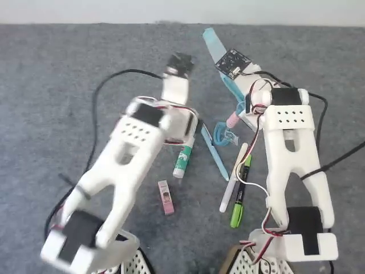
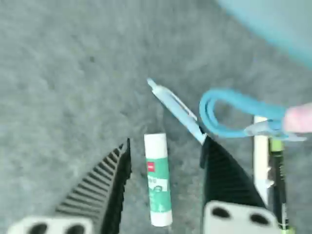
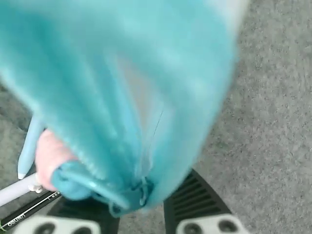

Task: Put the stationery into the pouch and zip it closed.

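Grey carpet-like cloth [image 1: 68, 85] covers the table. The left gripper [image 2: 165, 141] hangs over the glue stick [image 2: 157, 180], fingers [image 2: 109, 175] spread wide with the stick lying flat between them, not touching either. The right gripper [image 3: 139, 195] is further back and to the right, its fingers [image 3: 192, 200] pinching the lower edge of the teal pouch [image 3: 122, 73]. The pouch is lifted off the table and stands tilted up. Can't tell whether the zip is open. A blue loop strap [image 1: 221, 136] hangs from the pouch end, with a pink rounded piece [image 1: 232, 120] just beside it; can't tell what that piece is. The stationery is all loose on the cloth, outside the pouch. The blue pen [image 1: 214, 149] lies diagonal just right of the glue stick. The white pen [image 1: 234, 182] and green highlighter [image 1: 239, 200] lie side by side nearer the right arm's base. The small pink eraser [image 1: 166, 197] is apart, nearer the left arm's base.
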You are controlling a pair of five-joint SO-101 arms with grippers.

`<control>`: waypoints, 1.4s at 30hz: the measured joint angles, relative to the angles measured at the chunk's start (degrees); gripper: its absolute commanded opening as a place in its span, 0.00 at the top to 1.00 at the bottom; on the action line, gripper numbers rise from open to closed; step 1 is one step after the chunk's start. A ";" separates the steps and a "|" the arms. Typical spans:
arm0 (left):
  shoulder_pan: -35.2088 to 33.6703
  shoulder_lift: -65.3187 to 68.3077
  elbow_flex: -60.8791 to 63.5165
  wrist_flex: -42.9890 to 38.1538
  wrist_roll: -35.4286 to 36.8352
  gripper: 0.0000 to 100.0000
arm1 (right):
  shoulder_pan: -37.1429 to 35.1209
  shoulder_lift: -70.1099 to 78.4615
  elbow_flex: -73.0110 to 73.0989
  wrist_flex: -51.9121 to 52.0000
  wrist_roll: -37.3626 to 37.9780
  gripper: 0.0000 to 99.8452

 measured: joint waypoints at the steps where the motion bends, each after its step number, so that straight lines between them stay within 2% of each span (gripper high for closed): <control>1: -0.88 -2.64 0.00 0.88 0.00 0.77 | -0.09 0.00 0.00 0.00 0.00 0.99; 4: -4.13 -11.08 0.00 2.29 -0.09 0.77 | -0.97 0.00 0.00 0.00 -0.88 0.99; 9: -10.46 -25.76 0.00 2.73 -0.09 0.76 | -2.73 -0.53 0.00 0.00 -5.89 0.99; 12: -11.69 -32.00 0.00 4.04 -0.09 0.76 | -4.57 -3.25 0.18 -0.26 -10.29 0.99; 16: -12.13 -36.31 1.76 6.86 -0.62 0.73 | -9.41 -9.49 5.27 -4.48 -12.92 0.99; 21: -15.47 -38.42 8.53 7.47 -3.08 0.72 | -15.38 -16.97 15.65 -8.62 -11.43 0.99; 27: -21.89 -41.76 16.00 5.45 -3.52 0.72 | -15.82 -24.00 24.09 -10.64 -10.99 0.99; 30: -21.27 -44.84 16.09 5.45 -4.84 0.72 | -17.93 -25.58 26.11 -10.64 -10.73 0.99; 36: -13.36 -51.16 16.00 7.30 -7.65 0.72 | -19.96 -25.93 26.37 -10.64 -10.46 0.99; 42: -11.52 -51.34 16.00 7.30 -8.62 0.72 | -20.13 -26.29 26.37 -10.64 -9.41 0.99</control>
